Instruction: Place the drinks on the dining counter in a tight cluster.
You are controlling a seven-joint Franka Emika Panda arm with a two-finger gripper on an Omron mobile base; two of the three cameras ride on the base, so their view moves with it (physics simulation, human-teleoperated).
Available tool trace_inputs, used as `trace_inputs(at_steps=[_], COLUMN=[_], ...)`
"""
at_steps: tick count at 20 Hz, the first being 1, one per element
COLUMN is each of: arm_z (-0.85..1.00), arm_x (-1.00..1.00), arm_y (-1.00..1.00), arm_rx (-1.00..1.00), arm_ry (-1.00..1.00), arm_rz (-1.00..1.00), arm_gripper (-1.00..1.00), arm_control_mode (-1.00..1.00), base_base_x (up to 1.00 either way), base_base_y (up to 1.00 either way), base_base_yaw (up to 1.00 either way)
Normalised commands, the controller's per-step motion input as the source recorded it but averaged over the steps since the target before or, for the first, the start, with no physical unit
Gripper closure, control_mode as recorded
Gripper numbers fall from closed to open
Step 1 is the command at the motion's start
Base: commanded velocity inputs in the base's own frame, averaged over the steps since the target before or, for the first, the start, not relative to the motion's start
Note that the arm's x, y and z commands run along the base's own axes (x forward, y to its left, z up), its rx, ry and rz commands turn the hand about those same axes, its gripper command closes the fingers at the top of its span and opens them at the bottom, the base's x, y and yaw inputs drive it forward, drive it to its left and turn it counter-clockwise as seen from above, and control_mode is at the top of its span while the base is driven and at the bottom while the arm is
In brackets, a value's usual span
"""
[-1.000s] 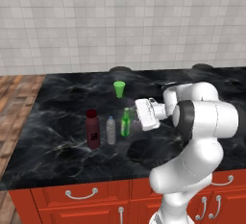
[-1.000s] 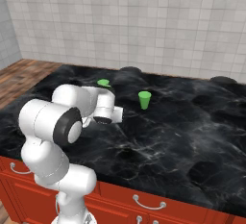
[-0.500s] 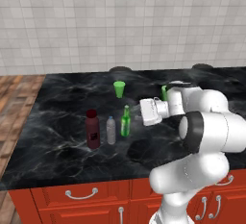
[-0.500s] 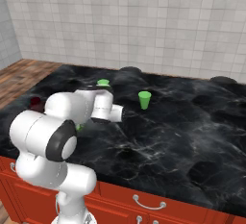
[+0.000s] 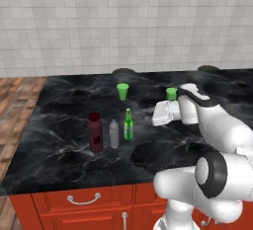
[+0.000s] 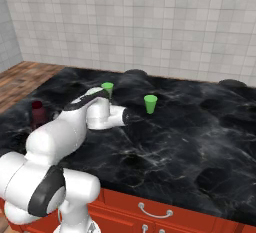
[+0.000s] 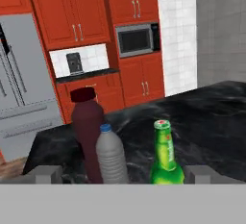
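Note:
Three drinks stand close together on the black dining counter (image 5: 59, 105): a stout dark-red bottle (image 5: 95, 133), a small clear bottle (image 5: 114, 134) and a slim green bottle (image 5: 128, 125). My gripper (image 5: 150, 118) hovers level with them, a short way to the right of the green one, open and holding nothing. In the hand view the dark-red bottle (image 7: 88, 131), the clear bottle (image 7: 111, 155) and the green bottle (image 7: 166, 153) stand ahead of the spread fingertips of my gripper (image 7: 124, 174). From the right base view my arm hides most of the cluster; the dark-red bottle (image 6: 37, 114) shows.
Two bright-green cups (image 5: 122, 91) (image 5: 171, 94) stand farther back on the counter, the right one just behind my hand. Red drawers with silver handles (image 5: 83, 199) run under the front edge. Two dark round shapes (image 5: 123, 70) sit at the back edge. A wood floor lies to the left.
My hand has pulled back to the right, away from the green bottle, staying open. The green bottle has settled upright from a slight lean; the other two bottles have not moved.

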Motion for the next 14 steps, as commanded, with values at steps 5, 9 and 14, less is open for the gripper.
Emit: trace_inputs(at_steps=[5,9,14], arm_z=[0.2,0.14,0.14], arm_x=[-0.41,-0.37,-0.35], arm_y=[-0.18,-0.21,-0.21], arm_rx=[-0.15,-0.12,-0.04], arm_ry=[0.11,0.23,0.4], arm_rz=[-0.31,-0.38,-0.36], arm_gripper=[-1.0,-1.0,-1.0], arm_control_mode=[-1.0,-1.0,-1.0], base_base_x=[0.0,0.0,0.0], base_base_y=[0.0,0.0,0.0], base_base_yaw=[0.0,0.0,0.0])
